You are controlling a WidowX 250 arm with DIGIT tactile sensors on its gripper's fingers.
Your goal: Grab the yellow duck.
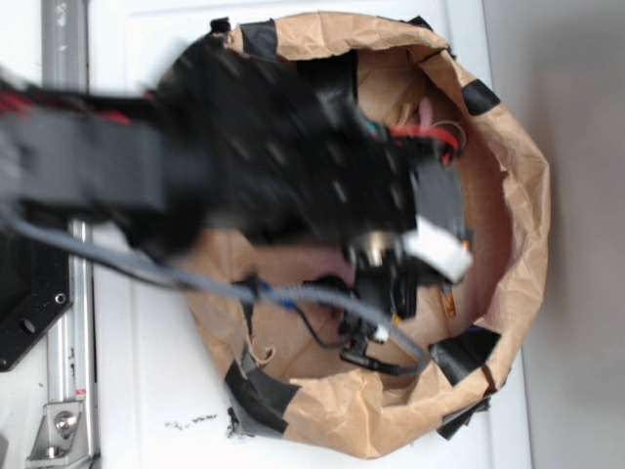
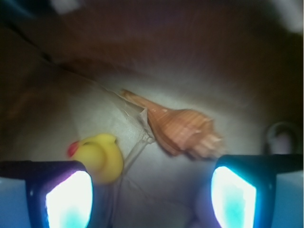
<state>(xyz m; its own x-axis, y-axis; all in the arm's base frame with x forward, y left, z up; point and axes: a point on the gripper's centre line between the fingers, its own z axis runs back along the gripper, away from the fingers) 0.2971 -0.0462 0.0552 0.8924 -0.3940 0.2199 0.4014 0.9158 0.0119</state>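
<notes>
Fingers (image 2: 71, 199) spread wide, nothing held. Yellow duck (image 2: 99, 156) seen just beside left finger, contact unclear. Shell (image 2: 178, 128) lying between fingers, apart.

Yellow duck (image 2: 100, 156): upright on paper, red beak pointing left.

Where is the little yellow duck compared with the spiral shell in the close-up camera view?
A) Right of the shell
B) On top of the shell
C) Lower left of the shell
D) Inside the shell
C: in the wrist view the yellow duck sits lower left of the orange-brown spiral shell, apart from it and just above the gripper's left finger.
</notes>
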